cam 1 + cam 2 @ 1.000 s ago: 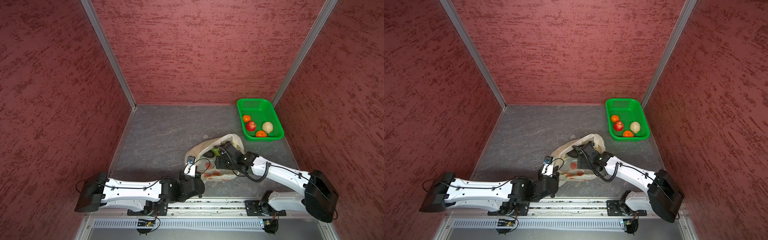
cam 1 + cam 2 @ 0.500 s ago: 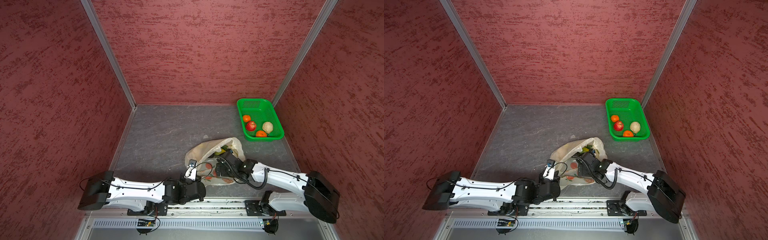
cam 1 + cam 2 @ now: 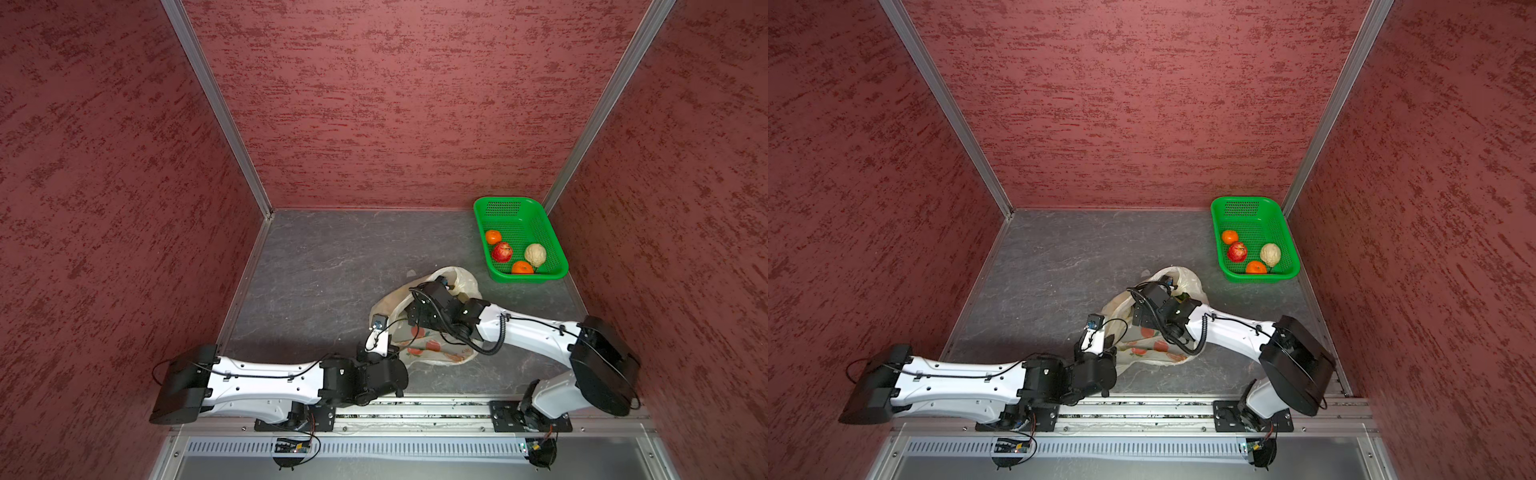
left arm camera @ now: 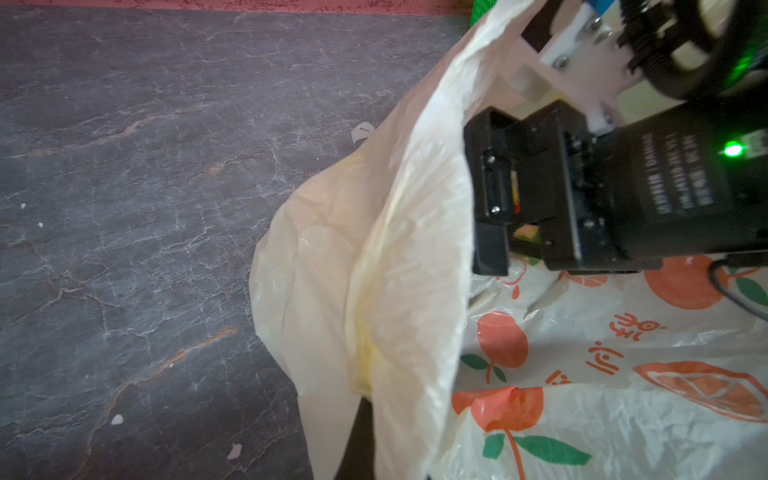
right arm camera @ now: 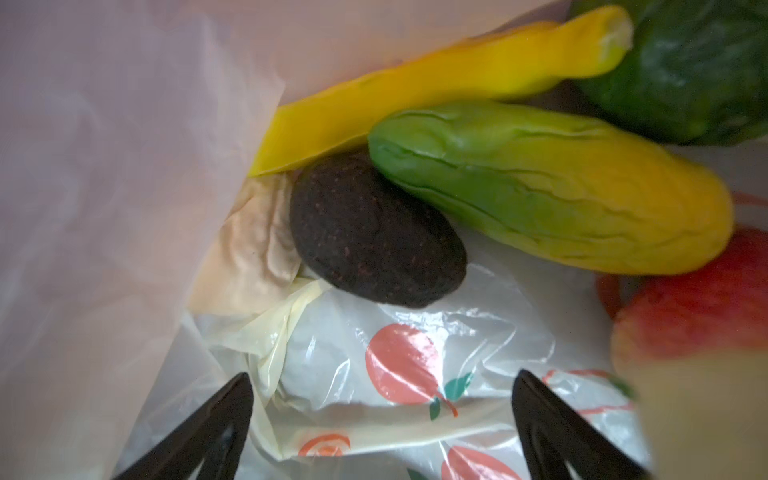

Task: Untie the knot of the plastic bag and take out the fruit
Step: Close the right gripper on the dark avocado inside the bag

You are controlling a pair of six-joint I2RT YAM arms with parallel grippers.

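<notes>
In both top views the left arm lies along the lower left of the frame. The left pincer [image 3: 388, 338] sits at the left edge of the plastic bag [image 3: 434, 351], low and centre on the grey desk [image 3: 324, 270]. That pincer is closed. In the left wrist view the cream film rises in a taut fold toward the lens, so I judge it pinches the rim to hold the mouth up and open. No knot shows anywhere, so the untying looks done.

Further right, the right pincer [image 5: 384, 376] reaches inside the bag with its jaws spread wide and empty. It is aimed at what lies bunched at the far end. A dark avocado [image 5: 374, 237] is nearest, a banana [image 5: 436, 87] and a yellow-green mango [image 5: 561, 187] lie behind it, and a red apple [image 5: 685, 311] sits at the right edge. The wide jaws suit the round avocado.

At the upper right of the desk, the green basket [image 3: 519, 220] holds two oranges [image 3: 493, 237], a basket apple [image 3: 502, 252] and a cream bumpy piece [image 3: 535, 254]. It probably stands there as the right arm's drop-off.
</notes>
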